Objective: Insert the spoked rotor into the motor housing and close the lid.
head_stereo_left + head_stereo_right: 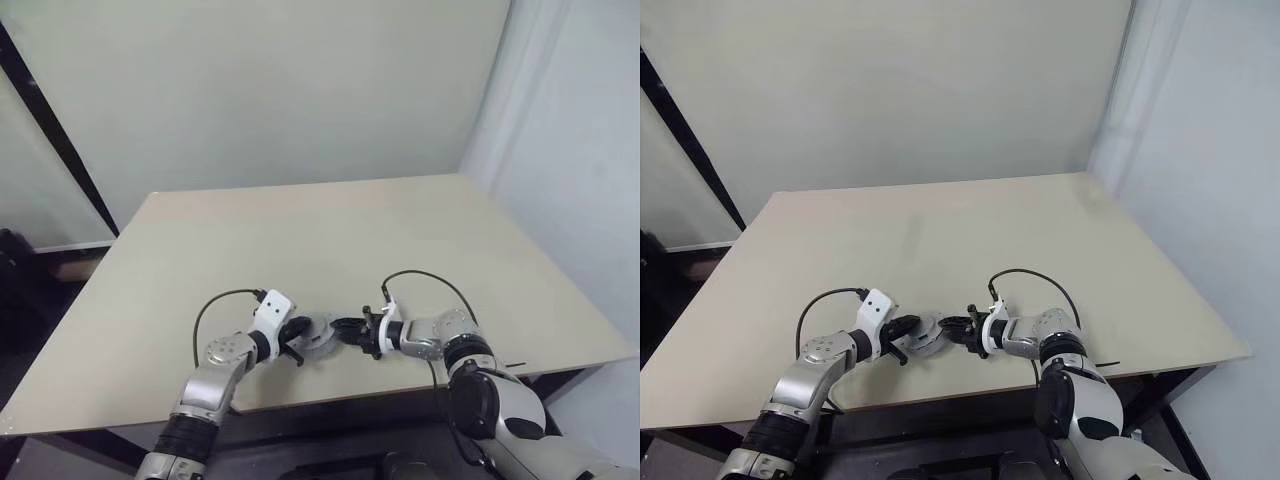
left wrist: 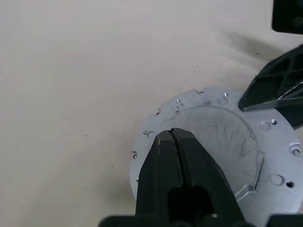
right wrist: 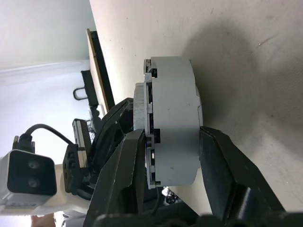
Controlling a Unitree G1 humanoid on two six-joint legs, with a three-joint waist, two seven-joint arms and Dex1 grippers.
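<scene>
Near the front edge of the bench [image 1: 420, 230], left to right, we see:

Left gripper [image 1: 298, 343]: it comes in from the left and points toward the middle. In its wrist view the two black fingers [image 2: 182, 156] lie pressed together with no gap between them, and their tips rest over the flat grey face of the round part. We cannot tell if anything thin is pinched between them.

Motor housing [image 1: 318, 335]: a round light-grey metal part, between the two grippers, close to the front edge of the bench. In the left wrist view its flat face [image 2: 218, 137] shows a raised round middle and small holes around the rim. In the right wrist view we see it edge-on, as a thick grey drum with a thinner plate on one side. Whether it touches the bench we cannot tell.

Right gripper [image 1: 352, 330]: it comes in from the right and points to the left. Its fingers [image 3: 124, 161] stand partly apart, one on each flat side of the housing, so it is clamped across the thickness of this part.
</scene>
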